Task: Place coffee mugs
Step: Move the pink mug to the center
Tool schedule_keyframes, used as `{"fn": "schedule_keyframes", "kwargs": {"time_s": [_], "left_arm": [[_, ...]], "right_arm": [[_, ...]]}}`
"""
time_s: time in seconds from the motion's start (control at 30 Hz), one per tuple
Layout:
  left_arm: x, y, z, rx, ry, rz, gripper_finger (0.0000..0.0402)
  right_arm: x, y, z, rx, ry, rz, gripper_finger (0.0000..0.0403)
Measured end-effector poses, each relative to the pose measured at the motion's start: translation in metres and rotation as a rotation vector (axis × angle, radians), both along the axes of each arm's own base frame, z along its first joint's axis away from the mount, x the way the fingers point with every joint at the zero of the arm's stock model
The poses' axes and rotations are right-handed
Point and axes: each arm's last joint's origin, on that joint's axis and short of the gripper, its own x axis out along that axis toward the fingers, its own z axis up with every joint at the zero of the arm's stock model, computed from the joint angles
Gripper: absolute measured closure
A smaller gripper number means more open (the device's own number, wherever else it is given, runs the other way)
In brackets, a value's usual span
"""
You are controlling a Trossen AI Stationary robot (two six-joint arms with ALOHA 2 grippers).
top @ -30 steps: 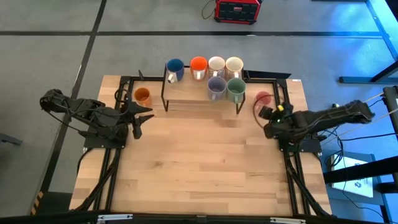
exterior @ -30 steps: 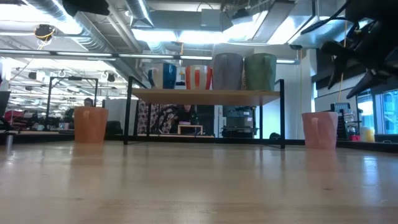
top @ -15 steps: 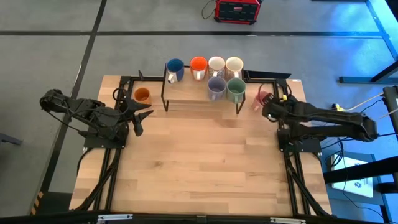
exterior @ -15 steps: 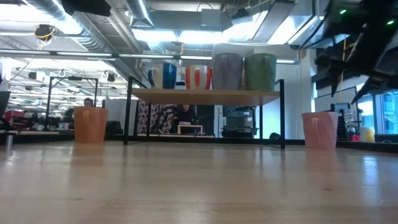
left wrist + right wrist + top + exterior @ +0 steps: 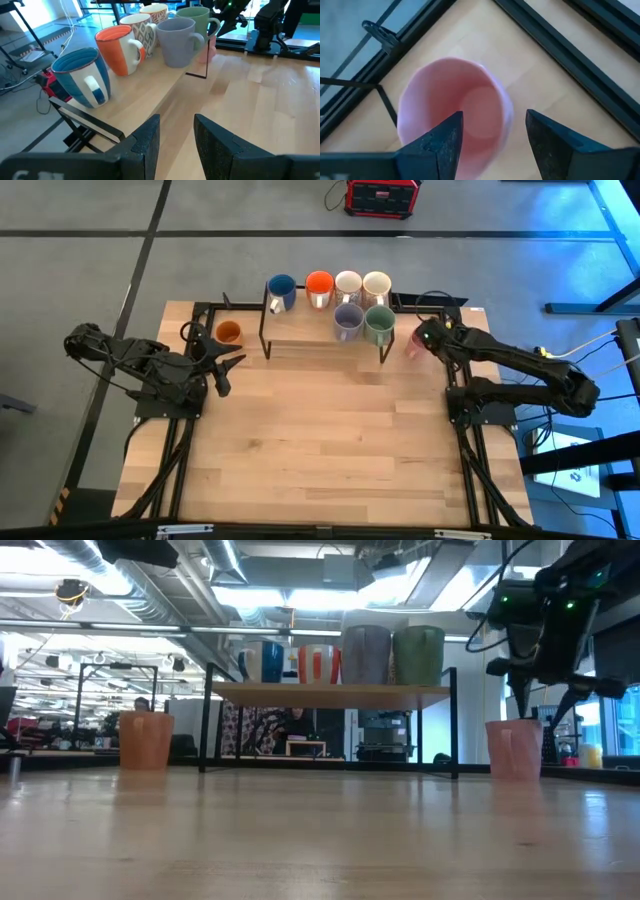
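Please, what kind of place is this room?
Probably a robotics lab or open workshop: exposed ceiling ducts, desks with equipment beyond the wooden table, a person seated behind the mug shelf, and a red device on the floor.

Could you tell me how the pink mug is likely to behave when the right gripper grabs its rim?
The pink mug looks rigid and glossy, so the open right gripper above it may slip on the wall. Upright on the table, it probably won't roll, though its side handle might swing it off balance.
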Motion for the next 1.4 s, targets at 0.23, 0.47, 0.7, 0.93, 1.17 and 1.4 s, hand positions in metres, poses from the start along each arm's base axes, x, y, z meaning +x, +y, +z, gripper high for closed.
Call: {"fn": "schedule_keyframes", "kwargs": {"time_s": [0.23, 0.47, 0.7, 0.93, 1.17, 1.4], "left_arm": [[0.0, 0.0, 0.0, 0.003, 0.002, 0.004, 0.0287], [0.0, 0.0, -0.001, 0.004, 0.01, 0.0, 0.0287], [0.0, 0.0, -0.001, 0.003, 0.01, -0.001, 0.0287], [0.0, 0.0, -0.001, 0.003, 0.01, -0.002, 0.0287], [0.0, 0.0, -0.001, 0.002, 0.01, -0.002, 0.0287], [0.0, 0.0, -0.001, 0.002, 0.01, -0.002, 0.0287]], "right_arm": [[0.004, -0.021, -0.014, 0.077, 0.024, 0.032, 0.022], [0.006, -0.024, -0.02, 0.107, 0.074, 0.057, 0.0299], [0.005, -0.023, -0.02, 0.112, 0.141, 0.145, 0.0385], [-0.004, -0.014, -0.012, 0.112, 0.179, 0.213, 0.0383], [-0.003, 0.012, 0.001, 0.077, 0.179, 0.431, 0.0394], [0.011, 0.042, 0.005, 0.074, 0.139, 0.672, 0.0397]]}}
